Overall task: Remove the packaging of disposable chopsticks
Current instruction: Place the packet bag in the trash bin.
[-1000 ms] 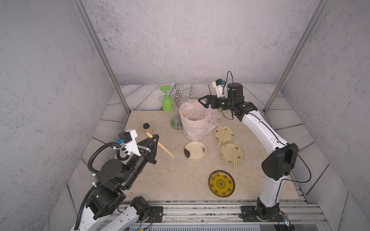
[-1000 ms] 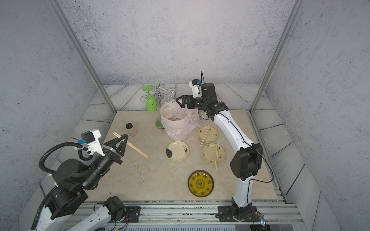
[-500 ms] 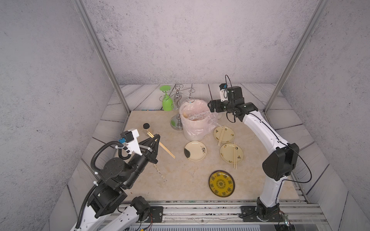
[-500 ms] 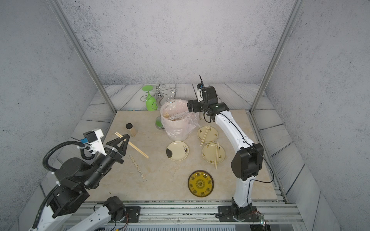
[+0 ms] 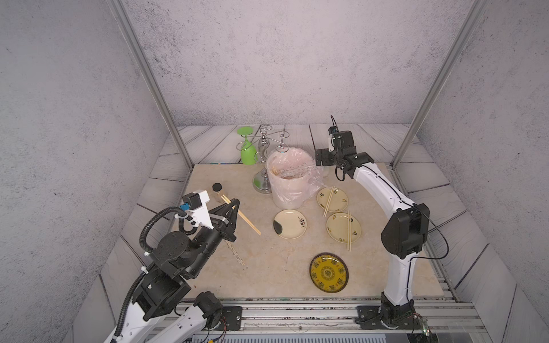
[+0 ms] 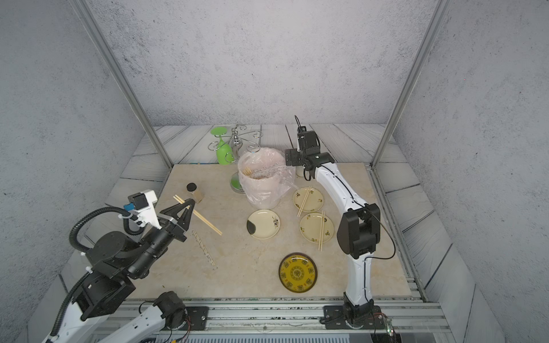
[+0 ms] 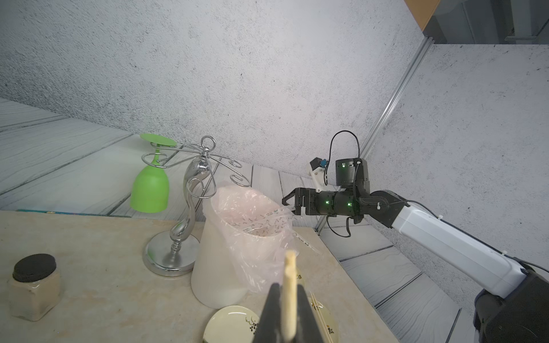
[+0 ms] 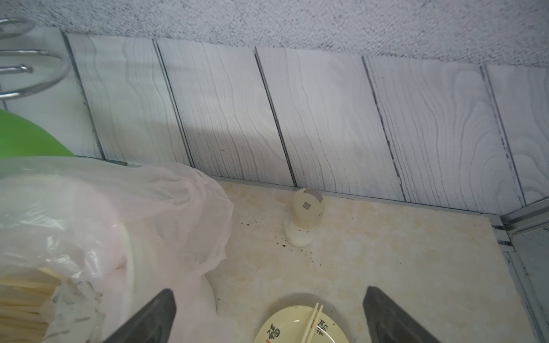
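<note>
A silver rack (image 5: 260,184) holding an upturned green glass (image 5: 248,153) stands at the counter's (image 5: 267,267) far edge, beside a bag-lined white bucket (image 5: 288,196). A yellow plate (image 5: 329,272) lies near the front edge.

Bare tan chopsticks (image 6: 208,223) aslant; printed sleeve (image 6: 204,249) nearby, seemingly empty.

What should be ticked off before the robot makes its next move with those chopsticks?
1. Left jaws shut on the chopsticks: ok.
2. Chopsticks bare, with a sleeve lying on the table: ok.
3. A free plate for them: the cream plate is empty: ok.
4. Right jaws open, holding nothing, by the bucket: ok.
5. Grip firm enough for carrying: cannot tell.
</note>
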Controlling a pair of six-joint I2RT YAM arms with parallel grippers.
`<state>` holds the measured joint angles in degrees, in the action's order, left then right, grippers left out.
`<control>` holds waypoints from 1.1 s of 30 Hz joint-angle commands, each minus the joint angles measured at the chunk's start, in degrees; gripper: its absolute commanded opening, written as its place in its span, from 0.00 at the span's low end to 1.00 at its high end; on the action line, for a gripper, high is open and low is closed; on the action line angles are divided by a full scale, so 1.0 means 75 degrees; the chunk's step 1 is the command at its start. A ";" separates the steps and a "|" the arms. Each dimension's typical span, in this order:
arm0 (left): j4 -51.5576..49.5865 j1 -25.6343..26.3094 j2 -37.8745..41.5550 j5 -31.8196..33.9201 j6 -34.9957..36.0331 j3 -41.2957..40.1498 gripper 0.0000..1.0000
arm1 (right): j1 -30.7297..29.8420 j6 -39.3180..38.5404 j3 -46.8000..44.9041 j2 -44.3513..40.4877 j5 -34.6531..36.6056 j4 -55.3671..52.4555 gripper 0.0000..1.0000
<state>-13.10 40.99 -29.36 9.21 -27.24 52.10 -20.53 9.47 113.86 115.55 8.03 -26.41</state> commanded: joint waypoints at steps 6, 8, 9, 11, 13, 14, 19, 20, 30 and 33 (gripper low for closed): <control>0.0276 0.0005 -0.0133 -0.0025 0.0001 0.0009 0.00 | 0.0339 0.0779 0.0288 0.0496 -0.0537 0.0235 0.99; 0.0271 0.0006 -0.0165 -0.0015 0.0014 0.0015 0.00 | 0.0448 0.0985 0.0288 0.0504 -0.0767 0.0241 0.99; 0.0280 0.0006 -0.0175 -0.0017 0.0027 0.0012 0.00 | 0.0509 0.1089 0.0280 0.0496 -0.0930 0.0246 0.99; 0.0274 0.0006 -0.0213 -0.0026 0.0035 0.0009 0.00 | 0.0571 0.1237 0.0267 0.0440 -0.1219 0.0223 0.99; 0.0285 0.0005 -0.0223 -0.0020 0.0039 0.0002 0.00 | 0.0566 0.1307 0.0182 0.0276 -0.1476 0.0266 0.99; 0.0294 0.0006 -0.0236 -0.0019 0.0025 -0.0015 0.00 | 0.0561 0.1347 0.0074 0.0160 -0.1645 0.0369 0.99; 0.0392 0.0003 -0.0338 -0.0029 0.0054 -0.0032 0.00 | 0.0481 0.1461 0.0305 -0.0021 -0.2224 0.0340 0.96; 0.0415 0.0005 -0.0364 -0.0040 0.0041 -0.0038 0.00 | 0.0439 0.1456 0.0422 0.0011 -0.2382 0.0306 0.96; 0.0516 0.0005 -0.0433 -0.0101 -0.0045 -0.0127 0.00 | -0.0092 0.1062 0.1295 0.0493 -0.3318 0.0241 0.95; 0.0471 0.0007 -0.0435 -0.0101 -0.0030 -0.0114 0.00 | -0.0121 0.1139 0.1403 0.0524 -0.3493 0.0249 0.95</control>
<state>-10.92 40.99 -32.77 8.71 -27.24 51.48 -21.82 18.33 122.85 117.64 -15.57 -24.18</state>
